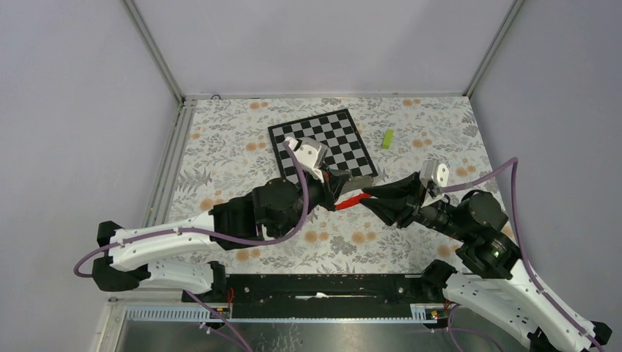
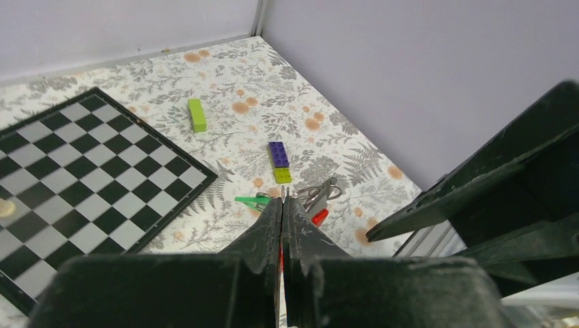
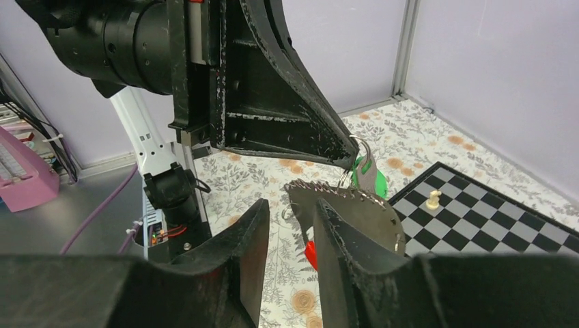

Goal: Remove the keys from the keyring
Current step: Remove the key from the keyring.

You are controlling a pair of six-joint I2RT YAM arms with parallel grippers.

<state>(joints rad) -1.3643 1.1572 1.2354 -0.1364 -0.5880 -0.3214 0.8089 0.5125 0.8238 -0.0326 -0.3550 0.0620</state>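
My left gripper (image 2: 283, 199) is shut, and a sliver of metal from the keyring (image 2: 322, 193) shows at its tips. In the right wrist view the silvery ring (image 3: 360, 145) hangs from the left gripper (image 3: 349, 158) above the table. A green-headed key (image 3: 372, 179), a stitched brown fob (image 3: 355, 215) and the red strap (image 3: 311, 253) dangle below it. The green key (image 2: 251, 201) also sticks out left of the shut jaws. My right gripper (image 3: 290, 205) is open just in front of the fob, with part of the fob and a bit of the red strap showing in its gap. From above, the two grippers (image 1: 343, 192) (image 1: 372, 196) meet tip to tip over the red strap (image 1: 353, 199).
A chessboard (image 1: 345, 125) lies behind the grippers, with a small pale chess piece (image 3: 432, 199) on it. A lime-green block (image 1: 387, 138) lies to its right. A purple-and-yellow block (image 2: 279, 161) lies on the flowered cloth beyond the left jaws. Walls close in the back and right.
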